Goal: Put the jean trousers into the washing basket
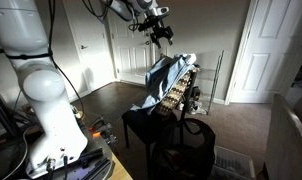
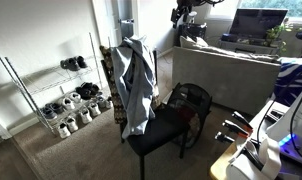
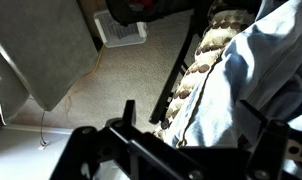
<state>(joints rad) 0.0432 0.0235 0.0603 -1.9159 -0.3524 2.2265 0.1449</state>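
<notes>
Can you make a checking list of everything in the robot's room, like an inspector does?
Surface: beige carpet.
Job's things: jean trousers hang over the back of the black chair; washing basket stands right by the chair, trousers not in it.
Clutter: shoe rack with shoes; brown-and-cream woven thing under the trousers.
Grippers: gripper up above the trousers, looks open, holding nothing.
Cables: thin cord on the carpet.
Surroundings: white doors, window, sofa.

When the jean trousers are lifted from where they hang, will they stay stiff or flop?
Probably floppy: the jean trousers drape in folds over the woven object. Their long legs will likely dangle and may snag it.
</notes>
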